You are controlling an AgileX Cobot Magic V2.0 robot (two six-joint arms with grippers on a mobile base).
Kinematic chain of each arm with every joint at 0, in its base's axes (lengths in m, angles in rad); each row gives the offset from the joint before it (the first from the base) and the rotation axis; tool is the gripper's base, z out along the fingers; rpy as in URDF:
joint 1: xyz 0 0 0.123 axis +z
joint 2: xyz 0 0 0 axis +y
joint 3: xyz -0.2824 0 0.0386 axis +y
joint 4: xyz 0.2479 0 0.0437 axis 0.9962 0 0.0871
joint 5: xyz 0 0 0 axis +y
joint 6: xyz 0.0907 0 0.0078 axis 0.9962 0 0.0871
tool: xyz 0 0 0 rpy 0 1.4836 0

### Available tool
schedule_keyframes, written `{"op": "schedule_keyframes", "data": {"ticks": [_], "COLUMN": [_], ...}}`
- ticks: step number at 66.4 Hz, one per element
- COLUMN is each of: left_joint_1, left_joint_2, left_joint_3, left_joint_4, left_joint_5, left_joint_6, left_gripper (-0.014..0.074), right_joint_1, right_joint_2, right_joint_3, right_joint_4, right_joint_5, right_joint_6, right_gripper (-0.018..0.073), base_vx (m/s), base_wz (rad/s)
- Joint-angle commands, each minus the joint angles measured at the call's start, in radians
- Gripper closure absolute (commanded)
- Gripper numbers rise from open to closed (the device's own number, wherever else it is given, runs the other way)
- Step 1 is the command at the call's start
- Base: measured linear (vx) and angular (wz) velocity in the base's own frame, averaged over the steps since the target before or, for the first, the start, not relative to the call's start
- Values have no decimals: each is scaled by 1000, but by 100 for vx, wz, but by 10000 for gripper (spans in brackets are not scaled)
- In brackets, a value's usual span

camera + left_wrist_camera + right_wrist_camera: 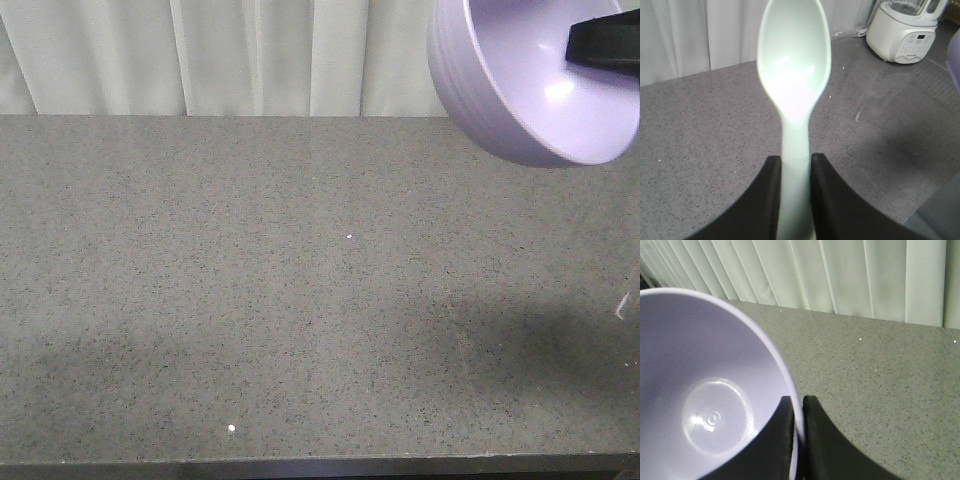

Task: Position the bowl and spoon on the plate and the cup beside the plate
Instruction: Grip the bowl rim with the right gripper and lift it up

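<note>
The lavender bowl [520, 85] hangs tilted in the air at the top right of the front view, one black finger [603, 42] reaching inside it. My right gripper [799, 400] is shut on the bowl's [705, 390] rim, one finger inside and one outside. The pale mint spoon [794, 80] stands head-up in the left wrist view, and my left gripper [794, 161] is shut on its handle above the countertop. The plate and the cup are out of view.
A grey speckled countertop [280, 290] fills the front view, with white curtains [250, 55] behind it. A white kitchen appliance [902, 32] stands on the counter at the back right in the left wrist view.
</note>
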Motion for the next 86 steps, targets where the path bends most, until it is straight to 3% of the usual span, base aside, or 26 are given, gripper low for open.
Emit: {"op": "schedule_keyframes", "data": {"ticks": [1, 86], "left_joint_1": [-4, -4], "left_joint_2": [-9, -9], "left_joint_3": [-23, -23], "left_joint_4": [-38, -38], "left_joint_5": [-51, -50], "left_joint_6": [-1, -1], "left_gripper": [603, 603], "right_joint_1": [0, 0], "right_joint_2": [-44, -75], "right_joint_3": [-27, -27], "right_joint_4": [59, 60], "right_joint_5": [-25, -23], "right_joint_6": [-9, -9], "right_gripper": [565, 565], "base_vx": [0, 0], "base_wz": [0, -1]}}
